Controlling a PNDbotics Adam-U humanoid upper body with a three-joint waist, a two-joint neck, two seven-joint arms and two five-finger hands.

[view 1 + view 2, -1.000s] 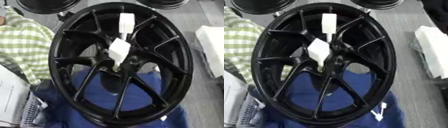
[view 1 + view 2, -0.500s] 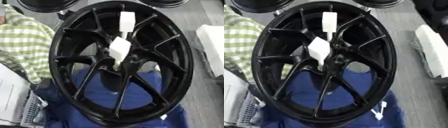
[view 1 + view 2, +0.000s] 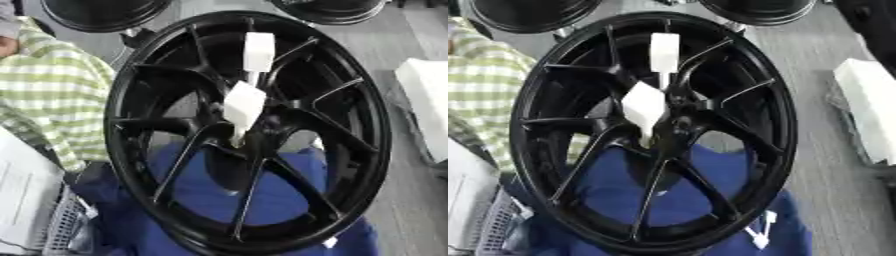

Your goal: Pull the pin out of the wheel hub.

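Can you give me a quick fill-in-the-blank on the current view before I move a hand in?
1. The wheel with its spokes is coloured ____.
2. The two pins standing at the wheel hub have heads coloured ____.
3. Behind the lower spokes shows a cloth coloured ____.
4. The number of robot hands in view is ____.

Missing words: black; white; blue; zero

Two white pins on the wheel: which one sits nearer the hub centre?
The lower pin, tilted, ending at the hub. The upper pin stands upright nearer the rim.
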